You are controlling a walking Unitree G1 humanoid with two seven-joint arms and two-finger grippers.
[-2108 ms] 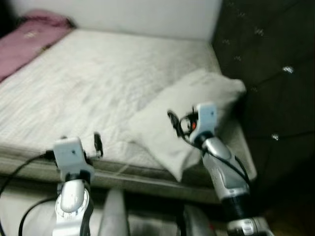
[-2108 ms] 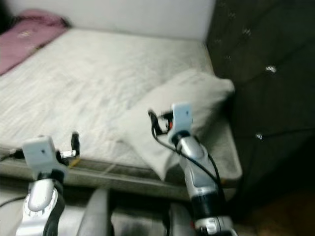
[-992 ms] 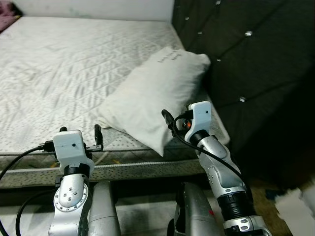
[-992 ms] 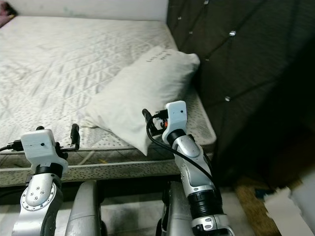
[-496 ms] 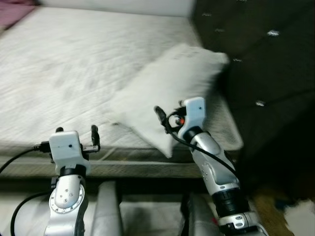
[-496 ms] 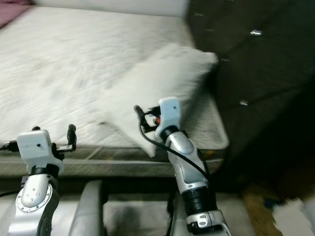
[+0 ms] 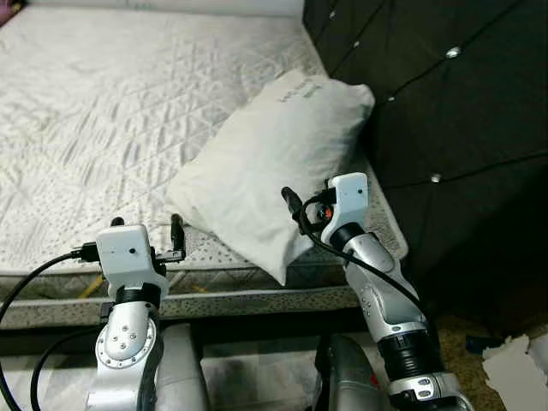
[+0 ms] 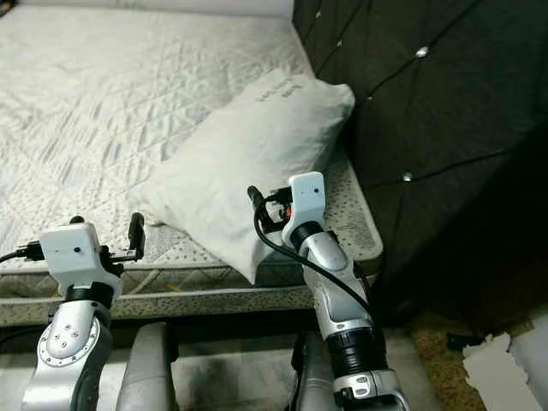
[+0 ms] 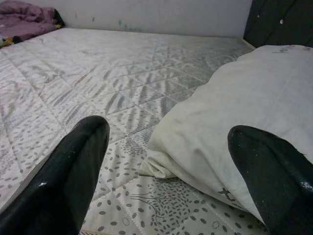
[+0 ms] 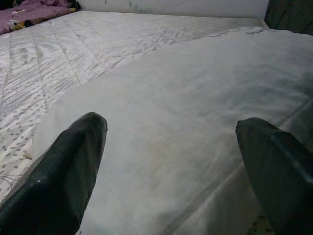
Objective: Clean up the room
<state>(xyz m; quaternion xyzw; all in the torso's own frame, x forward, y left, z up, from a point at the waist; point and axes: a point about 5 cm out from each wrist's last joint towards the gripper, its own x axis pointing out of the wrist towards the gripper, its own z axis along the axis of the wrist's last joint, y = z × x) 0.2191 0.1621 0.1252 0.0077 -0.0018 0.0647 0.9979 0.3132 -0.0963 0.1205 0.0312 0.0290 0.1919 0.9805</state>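
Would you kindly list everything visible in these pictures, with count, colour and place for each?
pillow: one, white, lying askew on the mattress's near right corner, its far end against the headboard, one corner hanging over the near edge.
mattress: one, white and grey, quilted and bare, spreading across the left and centre.
headboard: one, dark, tufted with shiny buttons, along the right side.
purple bedding: one heap, at the mattress's far corner.
paper scraps: white, on the floor at lower right.
left gripper: black fingers open, above the mattress's near edge, facing the pillow's low corner.
right gripper: black fingers open, close before the pillow's near side.
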